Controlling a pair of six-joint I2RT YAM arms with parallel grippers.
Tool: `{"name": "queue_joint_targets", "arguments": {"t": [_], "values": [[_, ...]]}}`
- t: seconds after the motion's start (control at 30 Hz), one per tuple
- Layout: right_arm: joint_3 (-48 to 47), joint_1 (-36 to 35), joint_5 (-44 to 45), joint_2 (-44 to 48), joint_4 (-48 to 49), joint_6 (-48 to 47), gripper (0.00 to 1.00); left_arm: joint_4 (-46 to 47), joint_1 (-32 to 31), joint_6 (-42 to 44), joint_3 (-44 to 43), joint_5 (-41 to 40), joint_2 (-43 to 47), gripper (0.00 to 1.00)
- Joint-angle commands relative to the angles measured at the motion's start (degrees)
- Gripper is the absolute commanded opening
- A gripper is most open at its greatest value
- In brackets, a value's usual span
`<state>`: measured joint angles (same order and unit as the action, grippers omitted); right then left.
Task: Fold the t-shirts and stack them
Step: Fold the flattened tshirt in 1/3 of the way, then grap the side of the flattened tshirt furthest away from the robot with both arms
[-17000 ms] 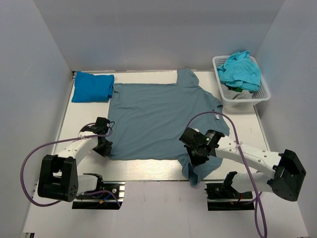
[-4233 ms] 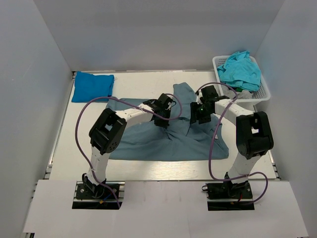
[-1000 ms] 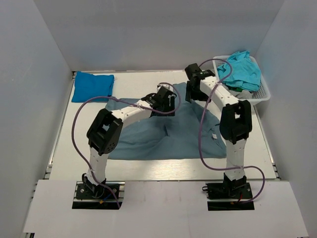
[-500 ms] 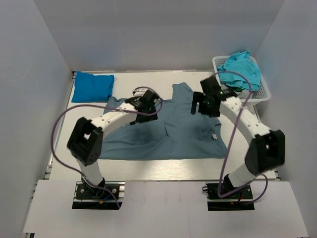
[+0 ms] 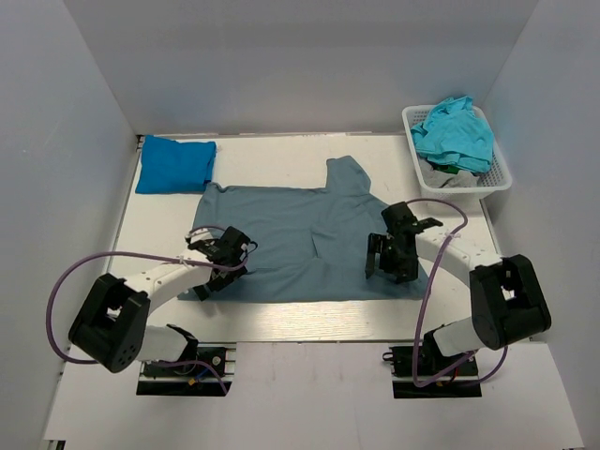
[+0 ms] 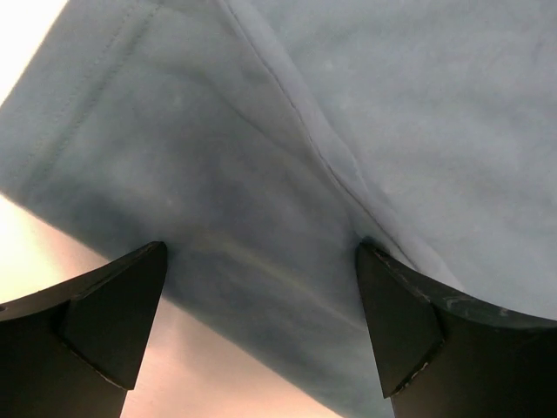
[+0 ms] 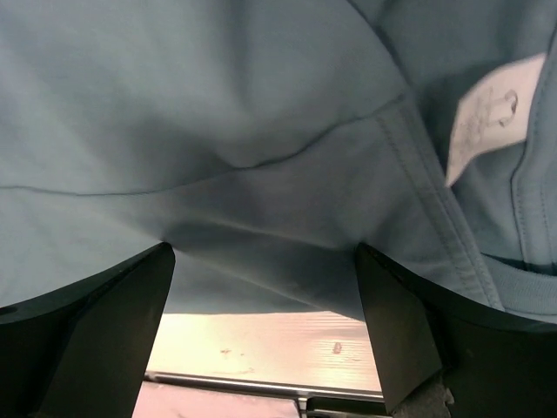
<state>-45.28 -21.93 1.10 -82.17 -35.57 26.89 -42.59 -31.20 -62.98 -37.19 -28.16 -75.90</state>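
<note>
Grey-blue t-shirt (image 5: pixel 300 239), likely soft, light and limp, is best pinched at its near edge, where left gripper (image 5: pixel 223 255) and right gripper (image 5: pixel 386 261) hover wide open, holding nothing.

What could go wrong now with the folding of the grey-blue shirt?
1. Layered edges lie below the open left gripper; it may pinch only one layer of the grey-blue shirt.
2. A crease runs down the middle; the next fold could press it in.

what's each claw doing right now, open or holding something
Left claw: open, empty, above the grey-blue t-shirt.
Right claw: open, empty, above it too.
</note>
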Motion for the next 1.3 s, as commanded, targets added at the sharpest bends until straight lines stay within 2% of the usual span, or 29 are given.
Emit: {"name": "queue_joint_targets", "arguments": {"t": [0.0, 0.27, 0.43, 0.53, 0.7, 0.8, 0.83, 0.9, 0.93, 0.97, 1.07, 1.1, 1.13, 1.17, 1.23, 1.27], "values": [[2.6, 0.7, 1.3, -0.5, 2.0, 2.0, 0.90, 3.6, 0.6, -5.1, 3.2, 3.3, 0.1, 1.00], [10.6, 3.5, -0.7, 1.7, -0.6, 7.1, 0.90, 3.7, -0.5, -6.7, 6.8, 12.0, 4.3, 1.00], [11.7, 5.1, 3.5, 10.1, -8.8, 12.1, 0.90, 5.1, -1.1, -8.5, 10.1, 21.2, 8.2, 1.00], [11.3, 5.6, 3.0, 15.9, -10.6, 13.4, 0.90, -0.3, -1.7, -9.3, 9.6, 21.8, 8.8, 1.00], [8.5, 6.0, 2.4, 17.1, -14.3, 12.0, 0.90, -10.0, -1.7, -9.3, 2.8, 18.9, 9.9, 1.00], [4.2, 5.9, 3.5, 18.8, -12.3, 7.9, 0.90, -12.1, -1.7, -9.3, -3.8, 13.3, 11.3, 1.00], [-0.6, 5.8, 3.7, 19.0, -12.0, 7.1, 0.90, -12.1, -1.7, -7.4, -8.2, 11.7, 11.3, 1.00], [-4.3, 5.8, 4.3, 17.7, -10.2, 3.4, 0.90, -11.5, -1.0, -5.5, -15.1, 6.7, 10.8, 1.00], [-9.9, 5.6, 4.3, 16.3, -9.7, 1.9, 0.90, -11.5, -0.4, -3.0, -17.5, 4.9, 8.9, 1.00], [-11.7, 5.7, 4.1, 14.7, -7.3, 0.8, 0.90, -11.5, -0.4, -2.2, -19.8, 0.4, 7.5, 1.00], [-19.0, 5.5, 3.6, 8.8, -3.7, -2.4, 0.90, -10.9, 1.0, 2.9, -28.4, -6.2, 1.2, 1.00], [-24.5, 5.6, 3.8, 5.8, -3.2, -3.6, 0.90, -10.9, 1.8, 5.0, -31.9, -7.0, -0.5, 1.00], [-24.5, 5.7, 4.3, 2.6, -2.6, -4.2, 0.90, -10.3, 2.7, 5.1, -33.4, -7.0, -2.3, 1.00], [-30.2, 5.8, 4.9, 1.1, -2.3, -4.7, 0.90, -8.7, 3.6, 7.8, -34.6, -6.5, -4.1, 1.00], [-33.5, 5.9, 5.0, -4.9, 0.1, -6.1, 0.90, -7.0, 6.9, 11.3, -37.9, -3.7, -9.8, 1.00], [-38.1, 5.9, 5.5, -6.3, 1.5, -7.5, 0.90, -6.5, 9.6, 12.0, -40.3, -2.6, -11.8, 1.00]]}}
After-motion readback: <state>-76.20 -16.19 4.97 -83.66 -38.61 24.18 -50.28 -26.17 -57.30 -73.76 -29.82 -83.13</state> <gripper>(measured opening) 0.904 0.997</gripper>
